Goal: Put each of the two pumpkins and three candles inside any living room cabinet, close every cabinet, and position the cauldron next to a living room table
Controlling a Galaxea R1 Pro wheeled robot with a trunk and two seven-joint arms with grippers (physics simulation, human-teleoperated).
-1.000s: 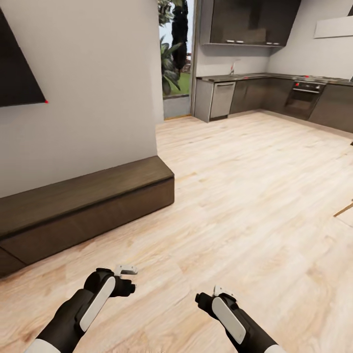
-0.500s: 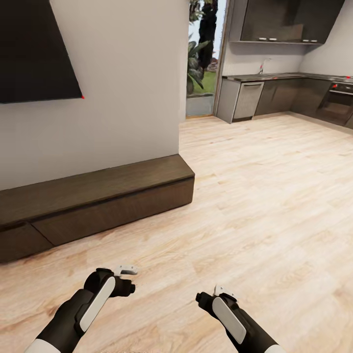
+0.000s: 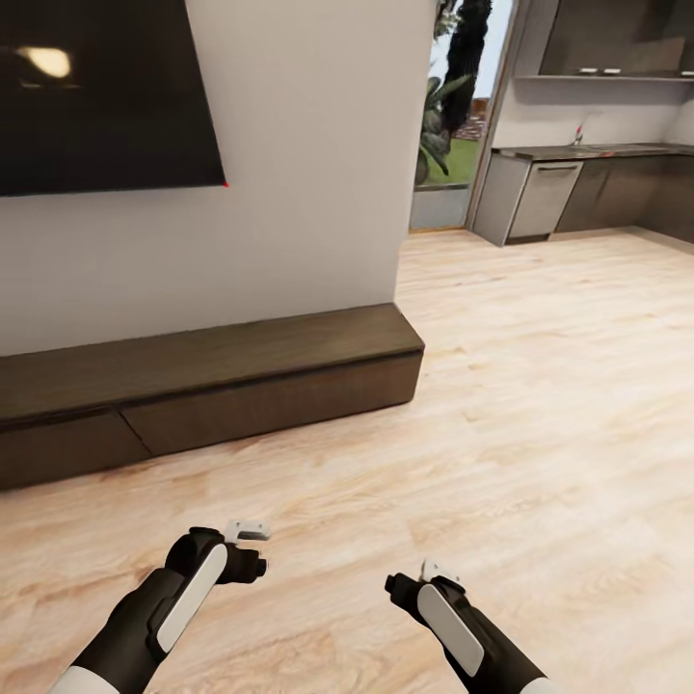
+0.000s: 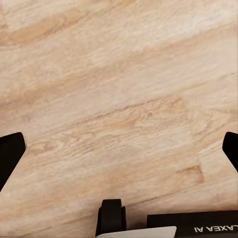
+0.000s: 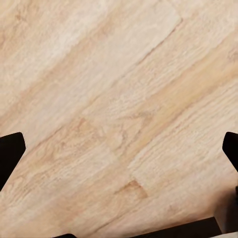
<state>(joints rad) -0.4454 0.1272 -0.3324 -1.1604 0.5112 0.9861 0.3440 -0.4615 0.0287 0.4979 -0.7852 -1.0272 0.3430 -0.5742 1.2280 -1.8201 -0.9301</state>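
A long, low dark-brown cabinet (image 3: 212,386) runs along a white wall at about ten o'clock from the robot, with its flat drawer fronts closed. A dark screen (image 3: 96,96) hangs on the wall above it. Pale wooden floor (image 3: 540,405) stretches toward a grey kitchen (image 3: 588,183) at one o'clock, beside a glass door with plants outside. Both arms hang low over the floor: the left gripper (image 3: 253,559) at seven o'clock, the right gripper (image 3: 410,585) at five o'clock. In both wrist views, the dark fingertips sit at opposite edges, spread wide apart and holding nothing.
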